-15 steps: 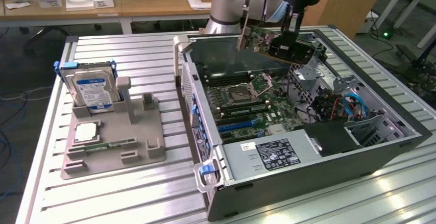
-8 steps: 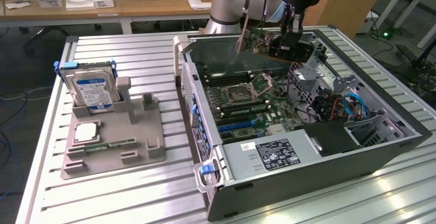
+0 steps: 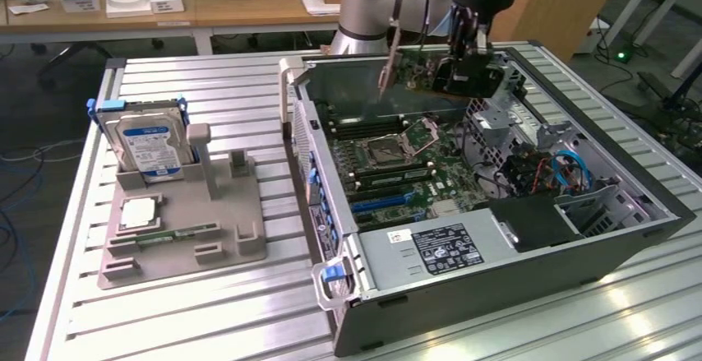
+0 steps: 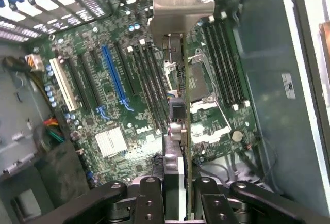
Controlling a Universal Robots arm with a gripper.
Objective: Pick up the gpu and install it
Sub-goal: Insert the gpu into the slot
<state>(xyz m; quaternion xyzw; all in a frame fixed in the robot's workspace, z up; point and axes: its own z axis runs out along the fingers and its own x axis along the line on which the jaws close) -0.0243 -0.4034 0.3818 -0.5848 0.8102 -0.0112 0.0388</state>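
Green board and black cooler: the gpu (image 3: 461, 75) is clamped in my gripper (image 3: 468, 39) over the open computer case (image 3: 494, 287).

My fingers (image 4: 148, 203) are closed on the card's two faces. It hangs upright above the far end of the motherboard (image 3: 406, 172), with its silver bracket (image 3: 390, 57) toward the exterior view's left. From my wrist, the gpu (image 4: 177, 118) shows edge-on over the board, apart from the blue slot (image 4: 114, 77). On the exterior view's left, well apart, a hard drive (image 3: 148, 143) stands in a grey holder (image 3: 219, 242).
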